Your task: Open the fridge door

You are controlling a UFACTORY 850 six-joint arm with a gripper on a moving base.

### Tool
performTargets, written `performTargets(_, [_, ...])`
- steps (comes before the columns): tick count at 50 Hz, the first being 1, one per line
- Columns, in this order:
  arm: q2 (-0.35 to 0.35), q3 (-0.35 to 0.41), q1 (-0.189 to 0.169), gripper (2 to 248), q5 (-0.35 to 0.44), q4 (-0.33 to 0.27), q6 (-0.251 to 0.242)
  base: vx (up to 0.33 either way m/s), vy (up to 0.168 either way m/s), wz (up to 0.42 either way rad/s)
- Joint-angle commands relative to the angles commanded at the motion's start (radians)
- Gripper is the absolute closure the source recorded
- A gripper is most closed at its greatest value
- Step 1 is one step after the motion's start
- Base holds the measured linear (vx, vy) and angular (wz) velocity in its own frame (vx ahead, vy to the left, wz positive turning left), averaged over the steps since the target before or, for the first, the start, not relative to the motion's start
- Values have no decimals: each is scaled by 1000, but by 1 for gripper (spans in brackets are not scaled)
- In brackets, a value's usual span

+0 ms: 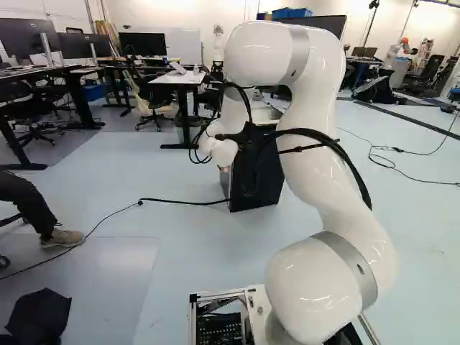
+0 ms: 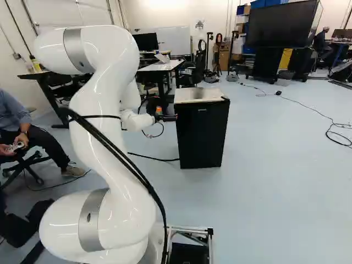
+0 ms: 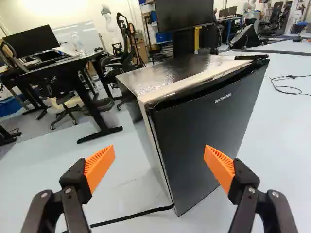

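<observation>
In the right base view my gripper is held out level at the near left upper edge of the small black fridge. The wrist view shows the gripper open, its orange pads wide apart with nothing held. Ahead of it stands the fridge, its dark door shut against the pale body. The door's free-standing side edge lies ahead, between the lines of the two fingers. In the left base view the arm hides much of the fridge.
A black cable runs along the floor to the fridge's foot. Beyond the fridge is a desk with chairs. A seated person with a controller is at the left of the right base view. Another robot stands far back.
</observation>
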Motion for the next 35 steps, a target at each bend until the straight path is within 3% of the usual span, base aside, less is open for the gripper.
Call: performTargets(35, [-114,-110,16,3,88,133,0,0,0,0])
